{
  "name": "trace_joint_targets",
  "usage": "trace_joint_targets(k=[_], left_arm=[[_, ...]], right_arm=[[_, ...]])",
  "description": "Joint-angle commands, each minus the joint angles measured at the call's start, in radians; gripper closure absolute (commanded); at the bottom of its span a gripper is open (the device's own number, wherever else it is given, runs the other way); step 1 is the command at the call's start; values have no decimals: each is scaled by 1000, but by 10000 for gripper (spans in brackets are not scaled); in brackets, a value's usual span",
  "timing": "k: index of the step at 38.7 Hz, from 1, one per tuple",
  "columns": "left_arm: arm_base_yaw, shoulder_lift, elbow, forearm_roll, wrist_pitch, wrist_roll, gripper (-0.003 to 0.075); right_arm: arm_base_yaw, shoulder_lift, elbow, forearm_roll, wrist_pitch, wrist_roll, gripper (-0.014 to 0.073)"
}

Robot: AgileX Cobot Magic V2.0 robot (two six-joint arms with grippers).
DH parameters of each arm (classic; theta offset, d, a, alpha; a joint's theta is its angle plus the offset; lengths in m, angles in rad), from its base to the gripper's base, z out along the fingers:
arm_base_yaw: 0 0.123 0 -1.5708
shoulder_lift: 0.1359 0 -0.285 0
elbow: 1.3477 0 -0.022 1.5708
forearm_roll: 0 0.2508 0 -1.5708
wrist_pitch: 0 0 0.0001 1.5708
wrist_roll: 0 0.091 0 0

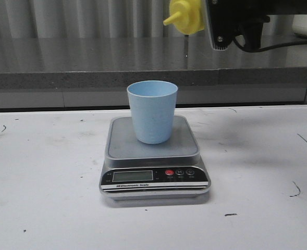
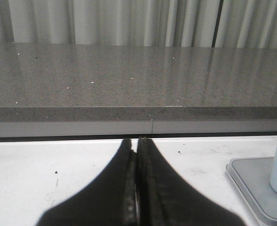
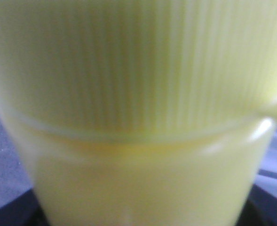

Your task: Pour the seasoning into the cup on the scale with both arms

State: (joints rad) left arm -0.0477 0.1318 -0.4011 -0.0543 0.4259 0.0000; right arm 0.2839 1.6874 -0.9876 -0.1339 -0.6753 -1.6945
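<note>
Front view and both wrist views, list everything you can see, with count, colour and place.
cup: one, light blue, upright on the scale's platform
scale: one, silver-grey, centre of the white table
seasoning bottle: one, yellow, tilted, held high above and behind the cup
table: one, white, scuffed
counter: one, grey speckled, behind the table
left pincer: one, black, shut, empty, high over the table left of the scale
right pincer: one, black, holding the bottle

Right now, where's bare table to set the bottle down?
Bare white table left of the scale, bare on its right too, plus a narrower strip in front. Crowded only at centre: blue cup on the scale platform, yellow squeeze bottle in the right claw above.
</note>
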Motion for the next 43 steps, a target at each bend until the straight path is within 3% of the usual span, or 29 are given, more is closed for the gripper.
trace_joint_targets(k=[1, 11, 16, 23, 36, 43], left_arm=[[0, 11, -25, -8, -83, -9, 740], [0, 11, -25, -8, -83, -9, 740], [0, 11, -25, -8, -83, -9, 740], [0, 11, -25, -8, -83, -9, 740], [0, 11, -25, -8, -83, -9, 740], [0, 11, -25, -8, -83, -9, 740]], right_arm=[[2, -51, -42, -17, -101, -60, 536], [2, -51, -42, -16, -82, -56, 535], [2, -51, -42, -9, -82, 11, 535], [4, -51, -42, 43, -85, 328, 535], [58, -51, -42, 511, -47, 972, 535], [60, -51, -42, 615, 61, 1284, 535]])
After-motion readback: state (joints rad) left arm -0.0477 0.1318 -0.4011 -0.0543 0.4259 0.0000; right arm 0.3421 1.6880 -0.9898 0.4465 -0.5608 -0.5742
